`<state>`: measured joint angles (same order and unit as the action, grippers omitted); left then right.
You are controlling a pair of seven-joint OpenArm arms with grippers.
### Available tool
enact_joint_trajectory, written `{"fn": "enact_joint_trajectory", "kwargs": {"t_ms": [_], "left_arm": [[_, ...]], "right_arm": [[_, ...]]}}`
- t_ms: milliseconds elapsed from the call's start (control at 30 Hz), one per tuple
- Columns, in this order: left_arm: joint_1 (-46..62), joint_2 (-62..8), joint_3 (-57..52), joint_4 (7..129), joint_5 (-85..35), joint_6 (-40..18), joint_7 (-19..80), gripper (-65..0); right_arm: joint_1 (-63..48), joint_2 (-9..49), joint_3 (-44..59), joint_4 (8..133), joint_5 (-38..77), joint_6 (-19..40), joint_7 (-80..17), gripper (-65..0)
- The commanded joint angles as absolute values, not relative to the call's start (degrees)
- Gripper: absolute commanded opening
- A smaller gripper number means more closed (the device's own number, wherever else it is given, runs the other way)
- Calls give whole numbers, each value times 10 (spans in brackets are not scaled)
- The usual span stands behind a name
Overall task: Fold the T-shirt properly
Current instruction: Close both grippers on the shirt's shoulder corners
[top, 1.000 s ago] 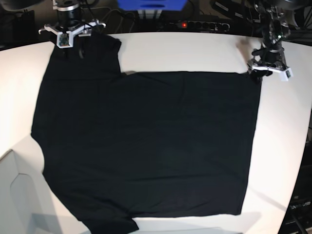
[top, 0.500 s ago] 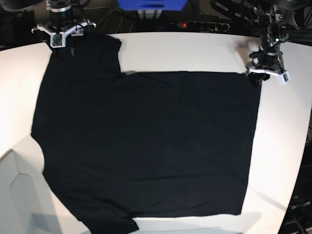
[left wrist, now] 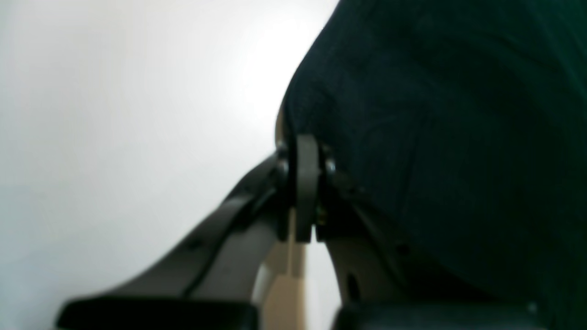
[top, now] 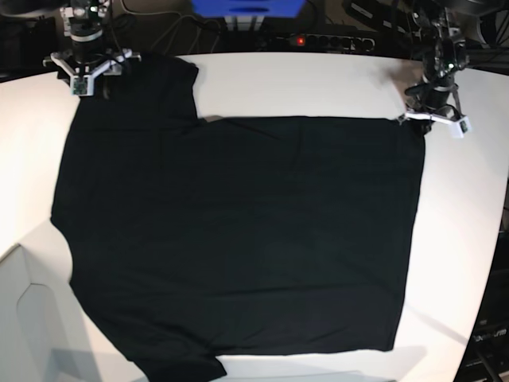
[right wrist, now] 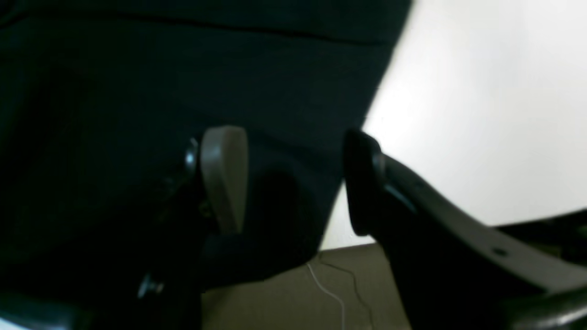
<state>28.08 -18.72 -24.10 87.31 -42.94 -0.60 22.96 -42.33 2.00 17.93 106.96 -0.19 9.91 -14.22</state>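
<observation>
L gripper point(top: 419, 119) just clamped shut on T-shirt point(top: 238, 239) corner at 2 o'clock, R gripper point(top: 86, 72) jaws spread over sleeve at 11, shirt flat on table point(top: 302, 83), fold lift prob next.

White table point(top: 302, 83), matte, curved far edge, bare along the far and right sides. Behind the far edge: blue box point(top: 248, 8) at centre, black power strip point(top: 326, 40) right of it with a red light lit (switch or LED, cannot tell), dark cables point(top: 171, 28) tangled between. Off the near left corner, a white panel point(top: 24, 310), angled. Right wrist view: brownish floor point(right wrist: 284, 298) below the table's edge, thin pale wire point(right wrist: 328, 288) lying on it.
</observation>
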Motion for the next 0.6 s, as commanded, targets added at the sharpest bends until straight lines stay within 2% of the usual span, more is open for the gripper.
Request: {"fn": "enact_joint_trajectory", "kwargs": {"t_ms": [0,200,567], "left_arm": [[286,-190,-241,877,-431,-4,251,-650],[292,-189,-244,913,-431,-4,248,-650],[301,-189,-250,958,-431,-4,251,-650]], "right_arm": [[-422,22,189,1078,-1,117,-139,-313],[-399,21,222,1078,-1,163,-194,-313],[-393,22,225,1077,-1,167,-243,-315]]}}
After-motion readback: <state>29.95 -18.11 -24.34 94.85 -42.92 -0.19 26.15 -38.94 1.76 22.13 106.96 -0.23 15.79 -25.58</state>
